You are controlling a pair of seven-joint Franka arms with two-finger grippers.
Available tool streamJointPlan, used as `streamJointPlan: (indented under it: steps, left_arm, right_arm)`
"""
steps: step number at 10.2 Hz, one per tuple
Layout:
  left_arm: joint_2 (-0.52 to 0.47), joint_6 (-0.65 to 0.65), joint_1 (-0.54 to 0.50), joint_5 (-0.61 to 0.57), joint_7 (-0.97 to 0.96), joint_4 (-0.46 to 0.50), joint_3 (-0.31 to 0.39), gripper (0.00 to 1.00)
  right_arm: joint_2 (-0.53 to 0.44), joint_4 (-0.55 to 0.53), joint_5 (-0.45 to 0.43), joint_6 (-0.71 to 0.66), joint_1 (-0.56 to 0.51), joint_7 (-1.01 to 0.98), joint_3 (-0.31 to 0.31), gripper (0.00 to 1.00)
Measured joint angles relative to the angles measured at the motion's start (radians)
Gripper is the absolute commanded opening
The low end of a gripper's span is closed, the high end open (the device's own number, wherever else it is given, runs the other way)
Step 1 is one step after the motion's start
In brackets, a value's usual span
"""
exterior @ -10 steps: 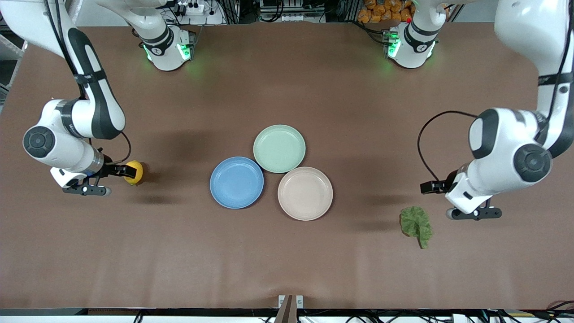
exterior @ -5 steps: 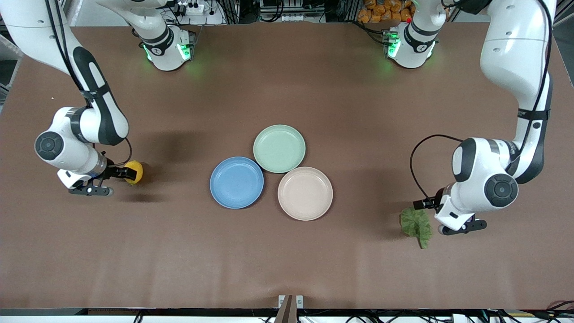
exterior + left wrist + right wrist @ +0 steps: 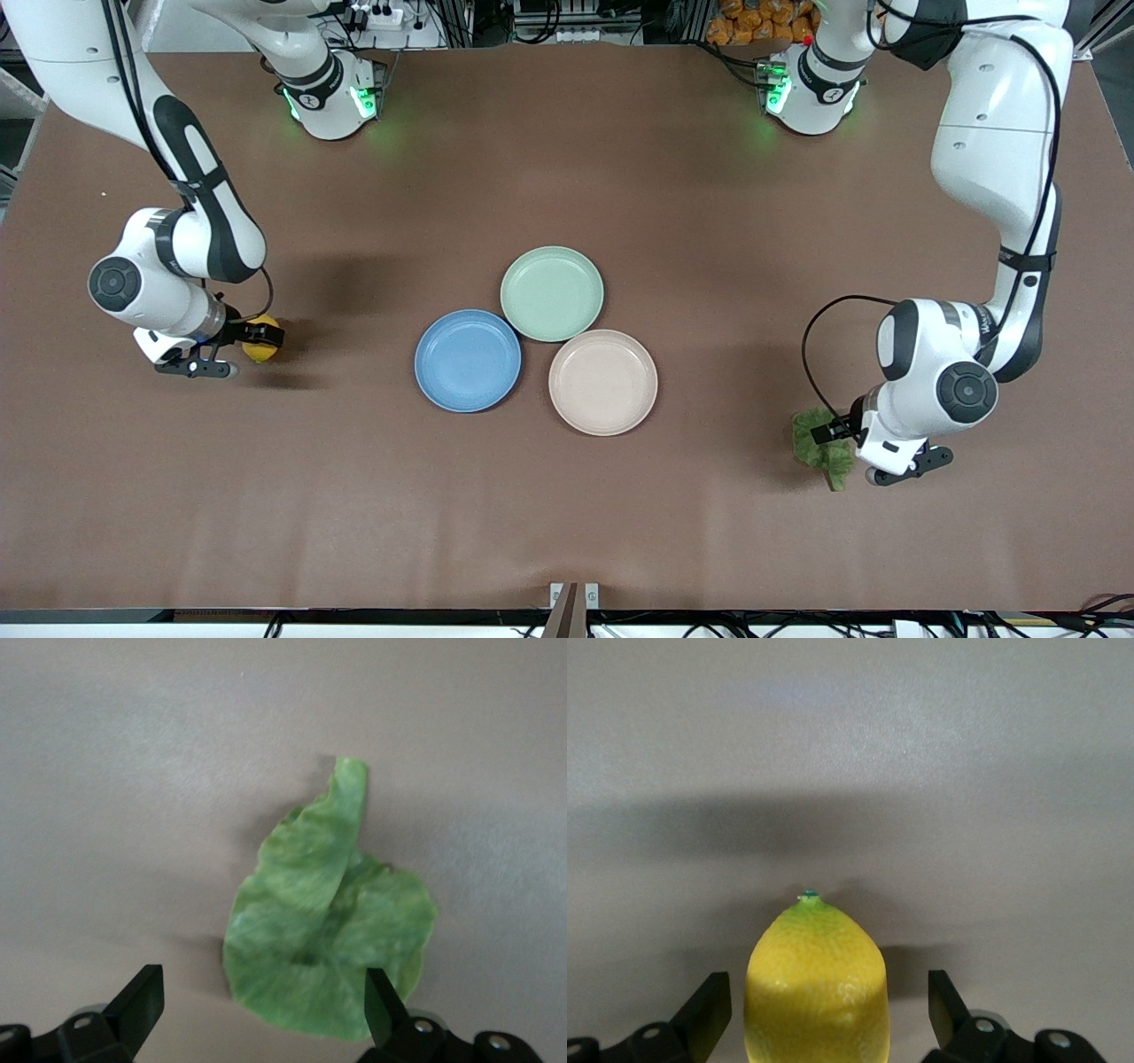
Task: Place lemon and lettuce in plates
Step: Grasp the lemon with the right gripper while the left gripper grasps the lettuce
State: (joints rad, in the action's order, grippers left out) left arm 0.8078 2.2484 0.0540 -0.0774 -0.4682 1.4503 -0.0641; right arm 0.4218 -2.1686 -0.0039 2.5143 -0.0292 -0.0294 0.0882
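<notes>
The yellow lemon [image 3: 259, 350] lies on the table toward the right arm's end. My right gripper [image 3: 251, 346] is low over it, open, fingers on either side; in the right wrist view the lemon [image 3: 817, 983] sits between the fingertips [image 3: 709, 1005] with gaps on both sides. The crinkled green lettuce leaf [image 3: 817, 446] lies toward the left arm's end. My left gripper [image 3: 842, 439] is low over it, open; in the left wrist view the leaf [image 3: 328, 921] lies just ahead of the fingers [image 3: 383, 1005]. The blue plate [image 3: 468, 360] and beige plate [image 3: 602, 381] are empty mid-table.
A pale green plate [image 3: 551, 292] sits farther from the front camera, touching the other two. The brown table [image 3: 567, 496] surrounds them. The arm bases stand at the top edge.
Both arms have come down: the left gripper moved from beside the lettuce to over it, and the right gripper lowered around the lemon. Lemon, lettuce and plates have not moved.
</notes>
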Motion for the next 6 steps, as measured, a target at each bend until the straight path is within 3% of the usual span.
streamJointPlan:
  steps: [1, 2, 3, 4, 5, 6]
  left_arm:
    - [0.020, 0.019, 0.008, 0.000, -0.014, -0.016, 0.000, 1.00]
    - [0.037, 0.044, 0.016, 0.000, -0.027, -0.028, 0.000, 1.00]
    - [0.051, 0.066, 0.022, 0.000, -0.031, -0.034, 0.000, 1.00]
    - [0.061, 0.084, 0.026, 0.000, -0.033, -0.037, 0.000, 0.95]
    - [0.068, 0.101, 0.026, 0.000, -0.034, -0.037, 0.000, 0.01]
    - [0.071, 0.108, 0.026, 0.000, -0.034, -0.037, 0.000, 0.00]
  right_arm:
    - [0.003, -0.007, 0.000, 0.006, 0.002, 0.000, 0.000, 0.39]
    - [0.005, -0.009, 0.001, 0.008, 0.003, 0.000, -0.001, 0.34]
    - [0.004, -0.009, 0.001, 0.008, 0.004, 0.000, -0.001, 0.14]
    - [0.004, -0.008, 0.002, 0.008, 0.006, 0.001, -0.001, 0.05]
    - [0.004, -0.007, 0.003, 0.008, 0.011, 0.003, -0.002, 0.03]
    - [0.004, -0.001, 0.004, 0.006, 0.019, 0.007, -0.003, 0.03]
